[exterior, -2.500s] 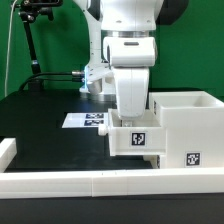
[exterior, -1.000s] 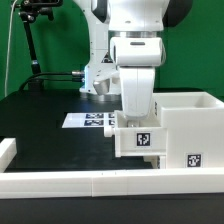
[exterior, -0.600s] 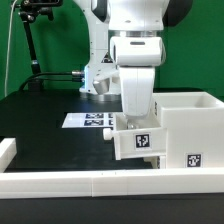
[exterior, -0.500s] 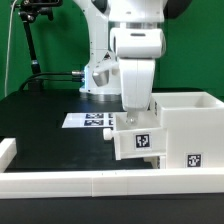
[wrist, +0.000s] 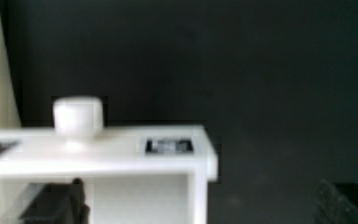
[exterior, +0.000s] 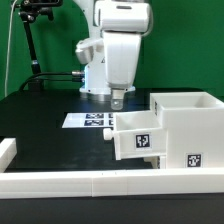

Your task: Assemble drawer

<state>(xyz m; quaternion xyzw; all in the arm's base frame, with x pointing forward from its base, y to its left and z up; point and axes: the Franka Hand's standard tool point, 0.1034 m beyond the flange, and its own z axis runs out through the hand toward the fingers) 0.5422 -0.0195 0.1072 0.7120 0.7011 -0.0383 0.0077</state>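
Note:
A white drawer box [exterior: 186,128] stands on the black table at the exterior view's right. A white drawer tray [exterior: 138,136] with a marker tag sticks partway out of its left side. My gripper [exterior: 118,99] hangs above and slightly left of the tray, clear of it, open and empty. In the wrist view my gripper [wrist: 202,205] shows dark fingertips [wrist: 55,204] far apart. Between them lies a white part [wrist: 140,170] with marker tags and a short round knob [wrist: 78,113].
The marker board [exterior: 88,120] lies flat on the table behind the tray. A long white rail [exterior: 90,184] runs along the front, with a raised end [exterior: 8,150] at the left. The robot base [exterior: 95,82] and a dark camera stand [exterior: 30,40] are at the back.
My gripper was low against the drawer tray, which shifted slightly toward the box. It has since risen off the tray and moved toward the exterior view's left. The tray stays in the box.

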